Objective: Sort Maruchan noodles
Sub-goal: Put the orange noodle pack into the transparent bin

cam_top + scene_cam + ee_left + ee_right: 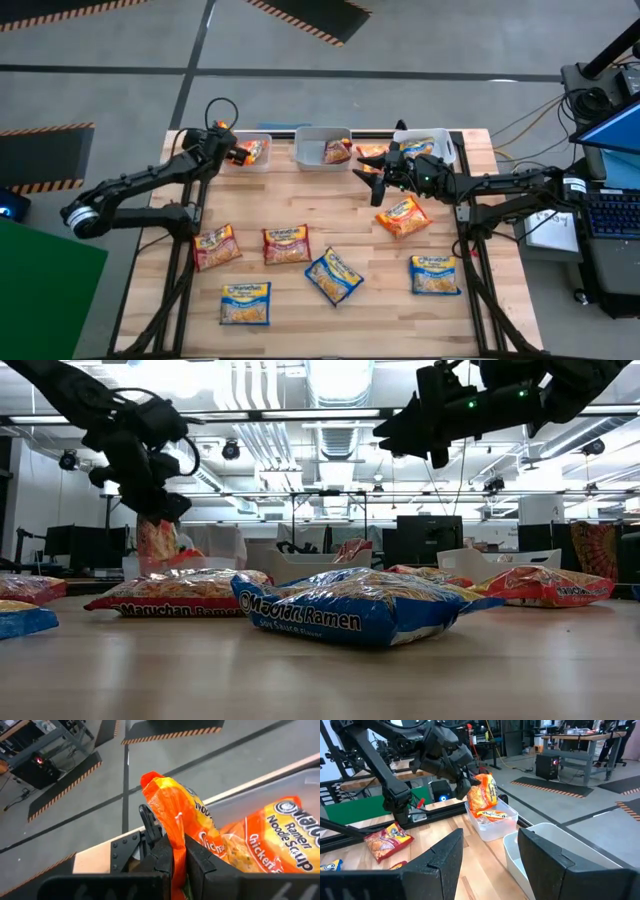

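My left gripper (236,154) is over the clear left bin (256,160) at the table's far edge, shut on an orange Maruchan noodle packet (172,807). Another orange packet (270,845) lies inside that bin. My right gripper (377,180) hovers open and holds nothing, above the table between the middle bin (322,135) and the right bin (440,140). Several more red, blue and orange packets lie flat on the table, among them a red one (215,246), a blue one (333,275) and an orange one (403,215). My left gripper pinches an edge of the orange packet (178,851) between its two fingers. The fingers come slanting down toward the table's far edge. The packet stands upright on edge over the left bin (492,822); whether its lower end (482,806) rests on the packet beneath, I cannot tell.
A red packet (337,152) lies in the middle bin, and a blue one (418,146) in the right bin. An orange packet (371,152) lies between those two bins. Loose packets cover the table's near half. A laptop (615,150) and cables sit beyond the right edge.
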Controlling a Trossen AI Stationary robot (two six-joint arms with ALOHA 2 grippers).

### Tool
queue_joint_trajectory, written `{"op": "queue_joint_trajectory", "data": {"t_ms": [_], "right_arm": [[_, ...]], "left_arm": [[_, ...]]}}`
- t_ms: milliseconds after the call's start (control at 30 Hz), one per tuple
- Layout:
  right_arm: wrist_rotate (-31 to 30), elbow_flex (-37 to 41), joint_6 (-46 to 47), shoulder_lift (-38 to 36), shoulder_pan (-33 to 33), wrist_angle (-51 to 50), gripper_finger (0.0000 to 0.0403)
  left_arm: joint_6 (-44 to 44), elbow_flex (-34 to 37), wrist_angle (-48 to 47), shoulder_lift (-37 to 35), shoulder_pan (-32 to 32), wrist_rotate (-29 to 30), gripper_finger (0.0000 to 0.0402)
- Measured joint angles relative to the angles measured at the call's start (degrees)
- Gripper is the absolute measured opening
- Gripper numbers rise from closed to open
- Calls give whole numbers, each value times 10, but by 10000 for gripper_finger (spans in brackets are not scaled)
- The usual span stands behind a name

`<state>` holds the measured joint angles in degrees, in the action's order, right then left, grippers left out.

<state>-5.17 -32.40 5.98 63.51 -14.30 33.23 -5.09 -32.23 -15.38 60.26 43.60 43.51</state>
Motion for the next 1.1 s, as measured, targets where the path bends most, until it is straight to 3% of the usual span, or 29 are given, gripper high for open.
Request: {"op": "queue_joint_trajectory", "data": {"t_ms": [833,1100], "right_arm": [[0,0,0,0,0,0,178],[1,0,0,0,0,-2,178]], "left_arm": [[-16,0,45,123,4,17,8],[-17,-47,-43,104,4,20,50]]}}
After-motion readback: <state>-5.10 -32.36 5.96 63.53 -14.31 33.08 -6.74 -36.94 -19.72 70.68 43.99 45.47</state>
